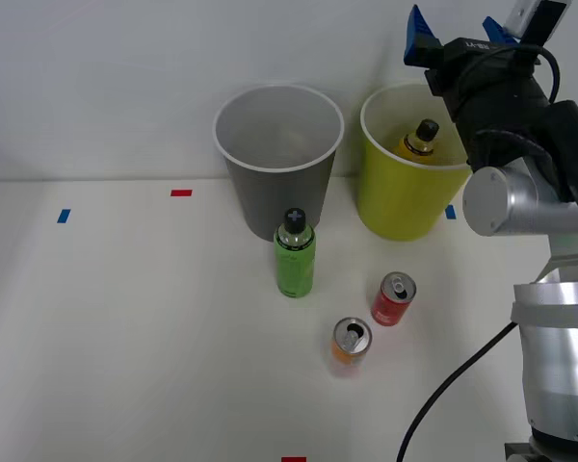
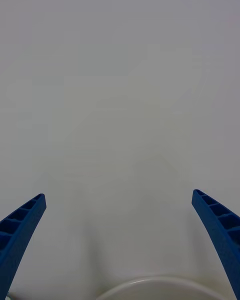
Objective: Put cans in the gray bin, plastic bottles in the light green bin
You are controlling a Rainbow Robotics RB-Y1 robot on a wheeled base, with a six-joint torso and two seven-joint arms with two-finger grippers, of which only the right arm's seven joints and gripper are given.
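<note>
On the white tabletop (image 1: pixel 125 337), a small blue tape mark (image 1: pixel 64 216) and a red one (image 1: pixel 181 192) lie flat near the back left, and another red mark (image 1: pixel 294 460) is cut off at the front edge. The gray bin (image 1: pixel 277 159) stands at the back, round and tapered, dark outside with a pale rim; its light inside is dim, and I cannot tell whether anything lies at the bottom. Just in front of it stands the green bottle (image 1: pixel 295 256), upright, with a bright glossy wrap and a black cap, partly covering the bin's lower wall.

Farther forward, the orange can (image 1: pixel 350 343) and the red can (image 1: pixel 394 299) stand upright near each other but apart, their silver pull-tab tops showing.

The light green bin (image 1: pixel 397 183) stands beside the gray one, rims close. The yellow bottle (image 1: pixel 420 141) sits inside it, only its black cap and shoulder visible above the wall. The dark right arm covers the bin's right rim, and another blue mark (image 1: pixel 450 212) shows between the bin and the arm.

The tool (image 1: pixel 458 31) hangs above the light green bin's back edge, holding nothing. In the wrist view, its two blue ribbed fingers (image 2: pixel 20 230) are spread wide against the plain white wall, and a curved piece of the bin's white rim (image 2: pixel 160 286) is cut off between them.
</note>
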